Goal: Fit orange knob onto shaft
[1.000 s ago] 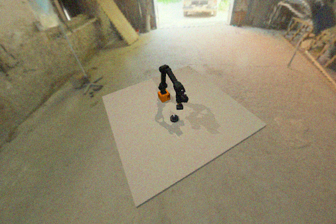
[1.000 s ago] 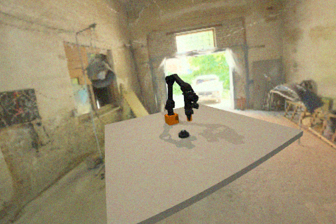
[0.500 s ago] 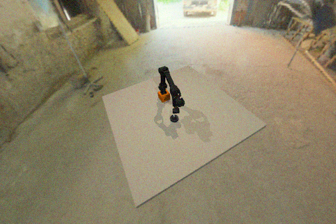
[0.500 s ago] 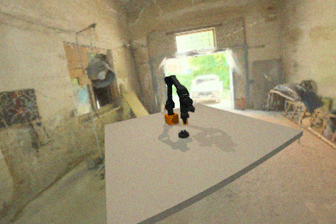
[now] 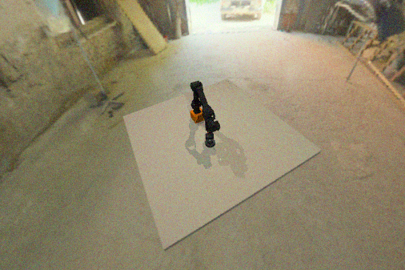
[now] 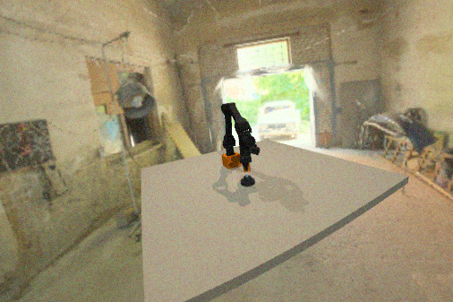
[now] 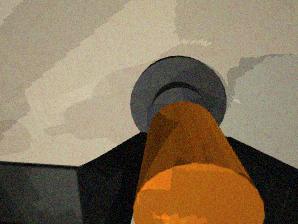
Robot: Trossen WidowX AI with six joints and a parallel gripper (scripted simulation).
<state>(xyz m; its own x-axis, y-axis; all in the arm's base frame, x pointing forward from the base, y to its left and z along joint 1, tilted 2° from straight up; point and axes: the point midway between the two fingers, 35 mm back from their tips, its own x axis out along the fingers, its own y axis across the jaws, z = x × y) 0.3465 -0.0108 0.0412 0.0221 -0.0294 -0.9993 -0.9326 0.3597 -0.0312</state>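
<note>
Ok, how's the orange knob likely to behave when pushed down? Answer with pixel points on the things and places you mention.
The orange knob (image 6: 249, 168) (image 7: 192, 145) looks smooth and stiff, so probably little give. Its round side could let it twist in the tool (image 6: 246, 169). Being tall and narrow, it may tilt if pushed off-centre.

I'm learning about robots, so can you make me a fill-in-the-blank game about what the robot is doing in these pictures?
1. The black gripper is squeezing a knob whose colour is ____.
2. The round dark pedestal stands on a flat pale ____.
3. The robot arm is coloured ____.
4. Outside the big doorway is parked a white ____.

Missing words: orange; table top; black; car.
</note>
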